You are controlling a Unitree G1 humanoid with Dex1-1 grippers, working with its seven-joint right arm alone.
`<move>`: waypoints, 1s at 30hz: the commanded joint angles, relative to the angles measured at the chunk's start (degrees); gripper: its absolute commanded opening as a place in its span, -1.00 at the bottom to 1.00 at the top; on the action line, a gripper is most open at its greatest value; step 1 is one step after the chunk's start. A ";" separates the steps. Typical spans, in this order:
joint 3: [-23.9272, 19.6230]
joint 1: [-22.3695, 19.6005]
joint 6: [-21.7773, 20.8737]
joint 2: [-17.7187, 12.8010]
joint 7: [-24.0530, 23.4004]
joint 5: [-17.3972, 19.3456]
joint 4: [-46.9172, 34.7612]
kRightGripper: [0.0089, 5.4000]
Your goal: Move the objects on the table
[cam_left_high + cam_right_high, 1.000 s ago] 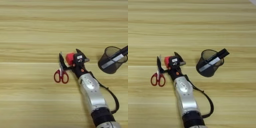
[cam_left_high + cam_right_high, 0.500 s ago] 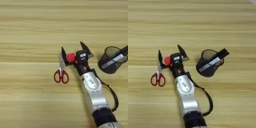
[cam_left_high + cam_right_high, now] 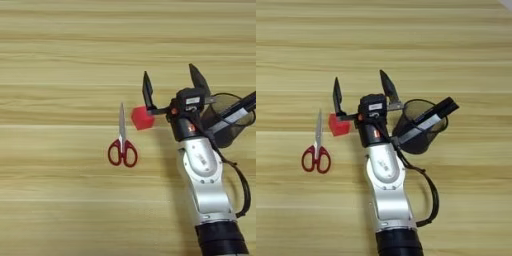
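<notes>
Red-handled scissors (image 3: 122, 145) lie on the table (image 3: 60, 60), blades pointing away from me. Just to their right sits a small red cube (image 3: 142, 117). My right gripper (image 3: 172, 85) is open wide, its two black fingers spread apart with nothing between them. Its left finger (image 3: 147, 91) is raised well above the cube's height, and the cube lies outside the gap. A black mesh pen cup (image 3: 418, 127) holding a black-and-silver marker (image 3: 432, 117) stands right of the gripper, partly hidden behind the wrist.
My silver forearm (image 3: 386, 190) comes up from the bottom edge, with a black cable looping at its right side. Bare wood planks stretch across the far half and the left of the table.
The gripper, already open wide at the red cube one second ago, has swung right toward the pen cup. The cube stays where it was, beside the scissors.
</notes>
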 commanded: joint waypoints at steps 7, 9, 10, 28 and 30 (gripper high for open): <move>-12.98 -0.24 7.05 -7.75 -0.41 6.35 -12.20 0.99; -16.14 -0.63 8.29 -9.57 -0.41 7.85 -12.44 0.99; -17.58 -0.85 8.96 -10.45 -0.38 8.64 -12.54 0.99; -33.97 -4.03 17.29 -18.69 -6.62 12.65 2.11 0.99; -34.45 -4.32 18.67 -19.64 -6.34 13.30 4.82 0.99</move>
